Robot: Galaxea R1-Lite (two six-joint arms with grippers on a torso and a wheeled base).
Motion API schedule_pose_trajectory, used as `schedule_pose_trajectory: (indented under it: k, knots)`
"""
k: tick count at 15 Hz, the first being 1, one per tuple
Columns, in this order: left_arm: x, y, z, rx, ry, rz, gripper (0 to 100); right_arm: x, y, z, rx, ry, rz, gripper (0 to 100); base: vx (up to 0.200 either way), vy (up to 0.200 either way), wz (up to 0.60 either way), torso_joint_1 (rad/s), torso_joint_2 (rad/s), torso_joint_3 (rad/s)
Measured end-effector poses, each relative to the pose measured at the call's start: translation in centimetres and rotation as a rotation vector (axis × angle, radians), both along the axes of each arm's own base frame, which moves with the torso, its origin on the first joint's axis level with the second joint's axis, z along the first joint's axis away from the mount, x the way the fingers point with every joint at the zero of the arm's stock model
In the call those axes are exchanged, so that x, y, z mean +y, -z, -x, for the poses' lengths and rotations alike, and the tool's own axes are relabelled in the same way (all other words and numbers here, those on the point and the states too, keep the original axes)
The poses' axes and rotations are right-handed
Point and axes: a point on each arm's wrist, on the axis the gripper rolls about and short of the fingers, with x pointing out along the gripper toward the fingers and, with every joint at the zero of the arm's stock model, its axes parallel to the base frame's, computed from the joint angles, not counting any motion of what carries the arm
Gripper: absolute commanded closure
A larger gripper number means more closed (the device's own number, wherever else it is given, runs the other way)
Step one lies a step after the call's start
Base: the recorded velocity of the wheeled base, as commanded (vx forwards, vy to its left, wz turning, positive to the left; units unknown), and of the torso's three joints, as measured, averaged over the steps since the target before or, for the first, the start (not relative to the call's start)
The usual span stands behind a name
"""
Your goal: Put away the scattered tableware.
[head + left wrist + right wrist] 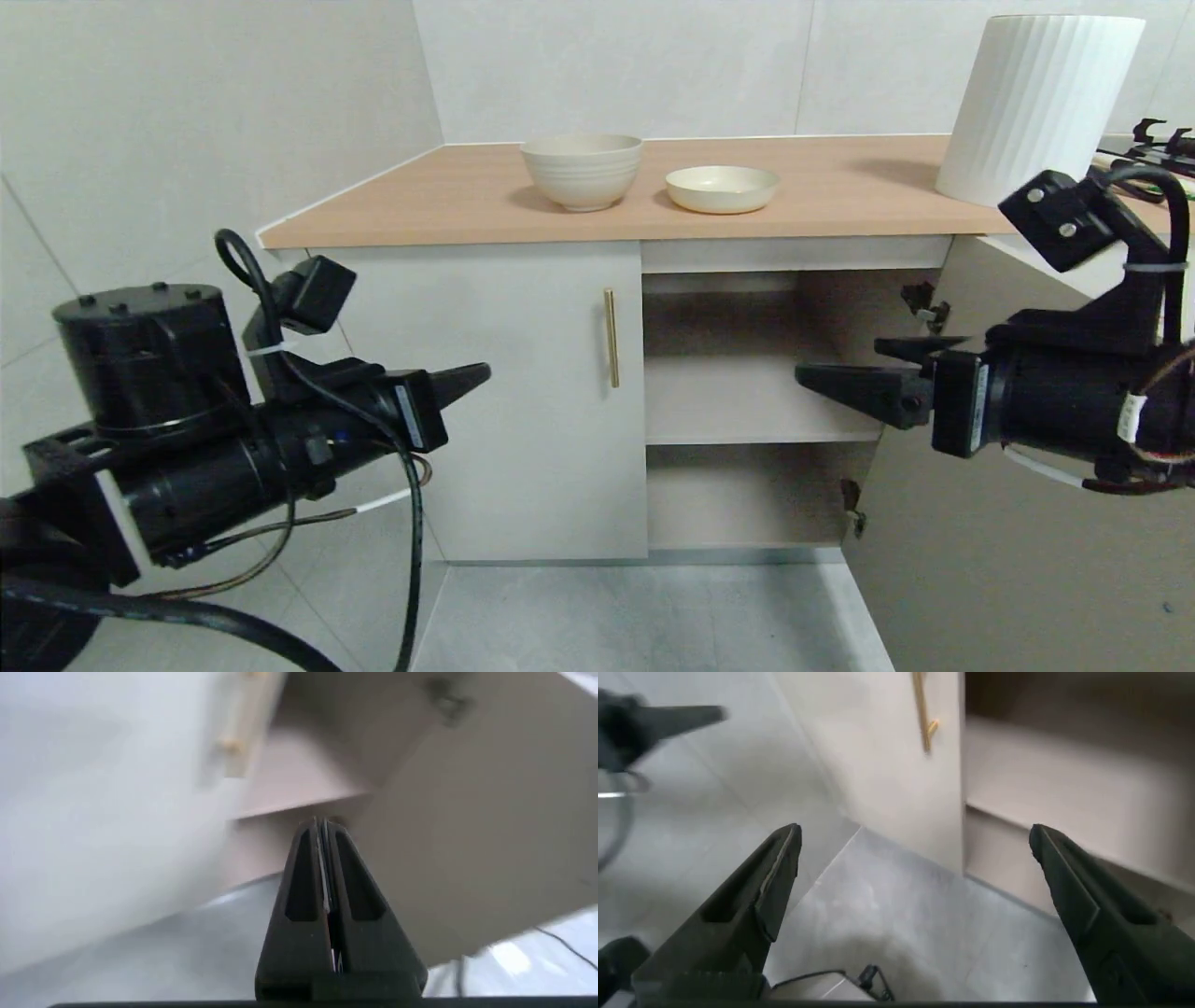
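Cream bowl [581, 171] upright (mouth up), shallow dish [722, 188] beside it

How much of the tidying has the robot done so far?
Only the start. Done: the cupboard door is open, showing the shelf. In hand: nothing; the left gripper is shut, the right gripper open, both hanging before the cupboard. Left: the bowl and the small dish sit on the counter, waiting to go inside.
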Motion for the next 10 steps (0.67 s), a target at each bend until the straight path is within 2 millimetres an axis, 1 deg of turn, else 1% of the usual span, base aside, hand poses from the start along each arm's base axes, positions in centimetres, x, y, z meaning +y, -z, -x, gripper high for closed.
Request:
schedule_pose_trajectory:
  k: [1, 3, 4, 5, 7, 10]
  knots:
    - [0.9, -0.9, 0.3, 0.01, -0.027, -0.015, 100, 0.4, -0.4, -0.5, 0.017, 0.003, 0.018, 0, 0.0, 0.0, 0.0, 0.0, 0.0, 0.0]
    - [1.8, -2.8, 1.0, 0.03, -0.053, -0.028, 100, 0.8, -0.6, -1.1, 0.043, 0.011, 0.012, 0, 0.0, 0.0, 0.0, 0.0, 0.0, 0.0]
    - [2.2, -3.7, 1.5, 0.038, -0.06, -0.033, 0, 0.8, -0.4, -1.1, 0.08, 0.019, 0.024, 0, 0.0, 0.0, 0.0, 0.0, 0.0, 0.0]
    - [2.4, -4.4, 2.2, 0.046, -0.06, -0.035, 0, 0.7, 0.1, -0.9, 0.131, 0.027, 0.055, 0, 0.0, 0.0, 0.0, 0.0, 0.0, 0.0]
    - [2.8, -5.9, 3.2, 0.004, -0.06, -0.019, 0, 0.7, -0.2, -1.0, 0.16, 0.042, 0.036, 0, 0.0, 0.0, 0.0, 0.0, 0.0, 0.0]
    - [3.2, -7.2, 4.5, -0.053, -0.059, 0.0, 0, 0.8, -0.3, -1.1, 0.17, 0.047, 0.027, 0, 0.0, 0.0, 0.0, 0.0, 0.0, 0.0]
